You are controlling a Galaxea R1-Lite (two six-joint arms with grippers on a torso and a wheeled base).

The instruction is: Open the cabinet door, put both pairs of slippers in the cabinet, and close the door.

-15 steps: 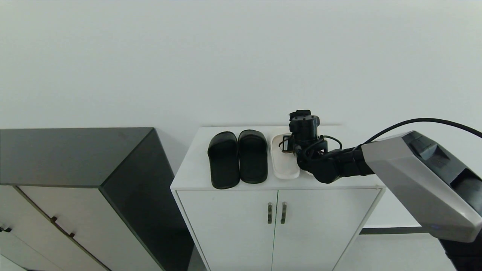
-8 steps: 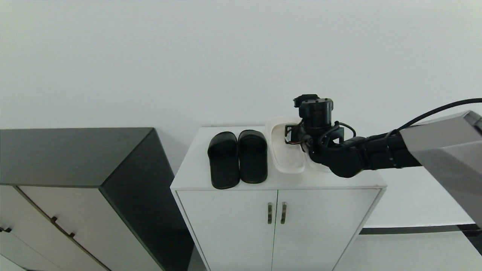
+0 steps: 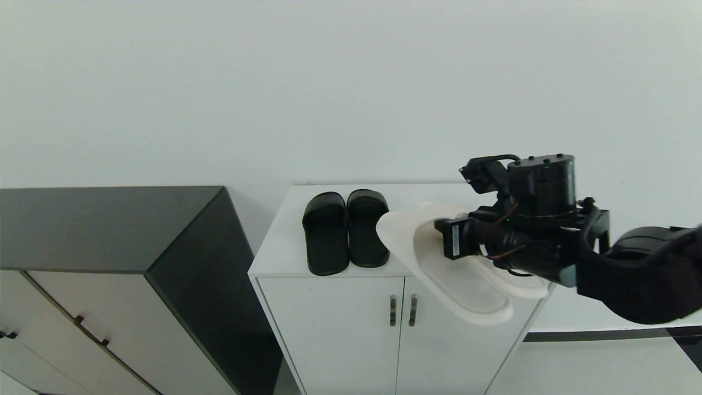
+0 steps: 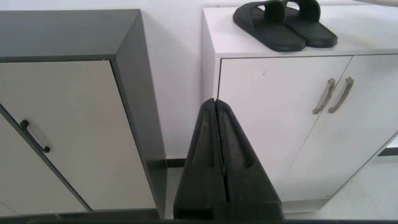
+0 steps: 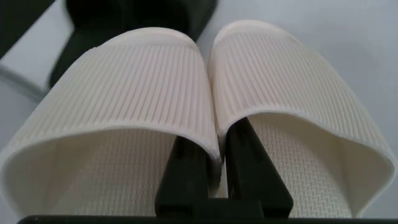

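Right gripper [image 5: 221, 168]: fingers drawn close together, pinching the adjoining strap edges of the white slippers [image 3: 466, 285], which it holds tilted in the air, off the front right edge of the white cabinet [image 3: 279, 258]. To this gripper's left the black slippers [image 3: 345, 230] lie side by side on the cabinet top, below and left of it are the two shut doors with paired handles [image 3: 402, 310], farther left stands a dark cabinet [image 3: 109, 225], and a plain pale wall [image 3: 329, 82] is behind. Left gripper [image 4: 216, 107]: fingers pressed together, empty, low before both cabinet fronts.

One slipper pair [image 3: 346, 230] atop cabinet [image 3: 329, 329], other pair [image 3: 466, 291] rightward, in right pincer [image 5: 219, 155].
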